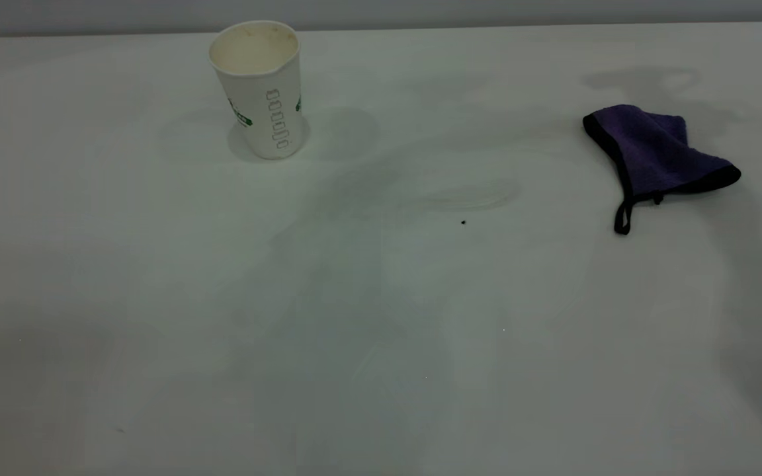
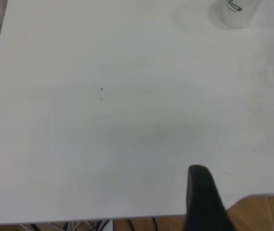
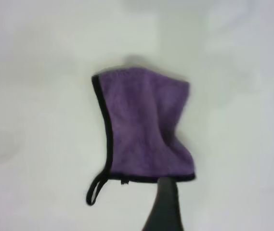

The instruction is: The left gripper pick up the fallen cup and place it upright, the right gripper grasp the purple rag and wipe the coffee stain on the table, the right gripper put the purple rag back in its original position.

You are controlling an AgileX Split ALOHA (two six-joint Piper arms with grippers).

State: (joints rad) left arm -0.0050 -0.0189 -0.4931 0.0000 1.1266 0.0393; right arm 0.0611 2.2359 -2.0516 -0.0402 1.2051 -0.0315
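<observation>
The cup [image 1: 260,89] stands upright at the far left of the table [image 1: 381,344], with its mouth up. It also shows in the left wrist view [image 2: 235,12], far from my left gripper [image 2: 202,197], which hangs over the table's near edge. The purple rag [image 1: 655,155] lies crumpled and free at the far right, its black loop tab towards the front. In the right wrist view the rag [image 3: 141,130] lies just ahead of my right gripper [image 3: 165,207]. No dark brown coffee stain shows; only a faint pale smear [image 1: 467,195] marks the middle. Neither gripper appears in the exterior view.
A tiny black speck [image 1: 464,223] lies just in front of the smear. The table's near edge and a wooden floor [image 2: 262,214] show in the left wrist view. Faint arm shadows fall across the tabletop.
</observation>
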